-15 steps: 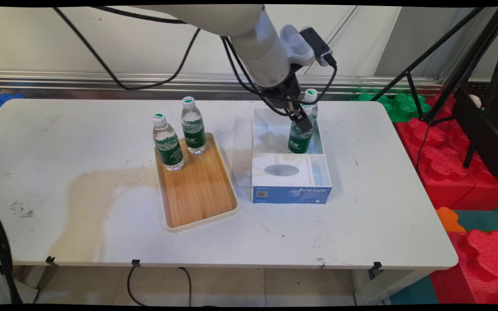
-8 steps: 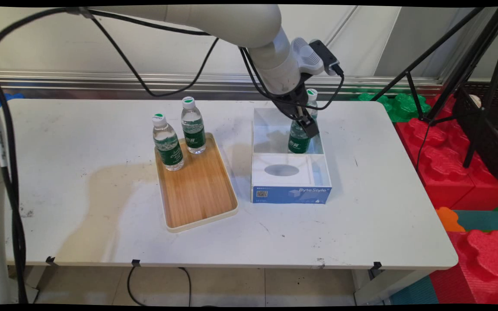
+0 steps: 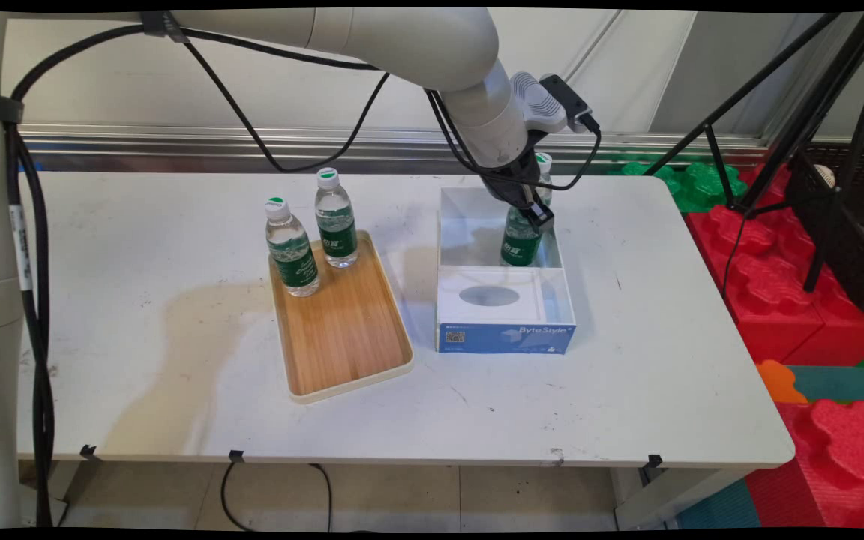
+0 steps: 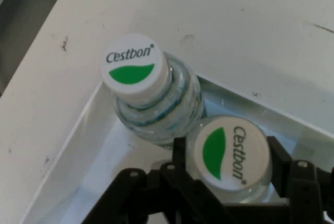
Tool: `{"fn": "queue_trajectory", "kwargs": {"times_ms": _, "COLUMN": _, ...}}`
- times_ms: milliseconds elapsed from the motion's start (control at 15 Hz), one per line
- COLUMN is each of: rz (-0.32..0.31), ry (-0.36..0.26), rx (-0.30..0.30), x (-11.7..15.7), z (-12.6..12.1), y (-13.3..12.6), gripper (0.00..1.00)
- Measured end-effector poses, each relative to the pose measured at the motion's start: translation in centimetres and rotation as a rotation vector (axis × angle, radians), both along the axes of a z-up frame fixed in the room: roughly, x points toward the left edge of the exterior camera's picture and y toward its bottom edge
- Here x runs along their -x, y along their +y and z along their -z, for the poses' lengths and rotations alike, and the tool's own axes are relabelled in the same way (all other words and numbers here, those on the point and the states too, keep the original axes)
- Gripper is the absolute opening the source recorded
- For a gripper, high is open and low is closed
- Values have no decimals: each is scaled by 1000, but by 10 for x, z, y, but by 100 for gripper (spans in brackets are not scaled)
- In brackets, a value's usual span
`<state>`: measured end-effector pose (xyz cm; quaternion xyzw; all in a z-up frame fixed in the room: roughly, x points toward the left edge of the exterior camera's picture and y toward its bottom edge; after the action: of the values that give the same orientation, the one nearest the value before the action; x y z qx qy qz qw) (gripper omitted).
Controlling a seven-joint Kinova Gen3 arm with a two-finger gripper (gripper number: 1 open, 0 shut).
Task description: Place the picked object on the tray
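Observation:
My gripper [image 3: 539, 217] reaches down into the far compartment of a white box with a blue front [image 3: 505, 337]. Its fingers [image 4: 279, 153] press on both sides of the white-and-green cap of a water bottle [image 4: 232, 156], so it is shut on that bottle [image 3: 520, 246]. The bottle stands upright on the box floor. A second water bottle [image 4: 134, 67] stands right behind it in the box's far right corner, mostly hidden by the hand in the main view, with only its cap [image 3: 544, 159] showing.
A wooden tray [image 3: 342, 330] lies left of the box with two more water bottles [image 3: 292, 247] [image 3: 336, 219] upright at its far end. The box's near compartment holds a white insert [image 3: 489, 295]. Tripod legs and red foam blocks stand right of the table.
The hand has shifted a little to the right and down over the near bottle's cap. The bottles and the box have stayed in place.

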<state>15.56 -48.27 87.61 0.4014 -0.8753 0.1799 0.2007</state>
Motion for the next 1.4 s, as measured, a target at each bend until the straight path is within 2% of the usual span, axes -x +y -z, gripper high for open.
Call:
{"fn": "queue_trajectory", "kwargs": {"times_ms": 267, "rz": -23, "ry": 7, "rx": 0, "x": -3, "z": -1, "y": 3, "gripper": 0}}
{"fn": "queue_trajectory", "kwargs": {"times_ms": 600, "rz": -42, "ry": 28, "rx": 20, "x": -9, "z": -21, "y": 19, "gripper": 0}}
{"fn": "queue_trajectory", "kwargs": {"times_ms": 1067, "rz": -26, "ry": 58, "rx": 100, "x": -28, "z": -86, "y": 64, "gripper": 0}}
{"fn": "queue_trajectory", "kwargs": {"times_ms": 1400, "rz": -13, "ry": 53, "rx": 148, "x": -58, "z": -125, "y": 102, "gripper": 0}}
